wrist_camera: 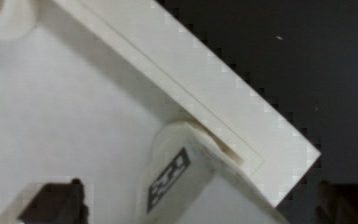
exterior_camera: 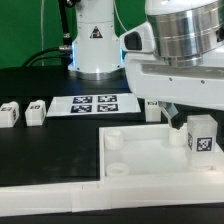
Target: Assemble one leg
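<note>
A leg (exterior_camera: 202, 137), a small white block with a square marker, stands upright in the corner of the large white tray-like piece (exterior_camera: 140, 155) at the exterior view's right. My gripper (exterior_camera: 192, 113) hangs just above it. In the wrist view the leg (wrist_camera: 179, 172) lies against the piece's raised rim (wrist_camera: 211, 90), between my two dark fingertips (wrist_camera: 55, 202), which stand wide apart and do not touch it. My gripper (wrist_camera: 197, 206) is open and holds nothing. Another leg (exterior_camera: 152, 108) stands behind the piece.
Two more legs (exterior_camera: 10, 113) (exterior_camera: 36, 111) stand at the exterior view's left. The marker board (exterior_camera: 95, 103) lies in front of the robot base (exterior_camera: 97, 45). A white rail (exterior_camera: 50, 195) runs along the table's front.
</note>
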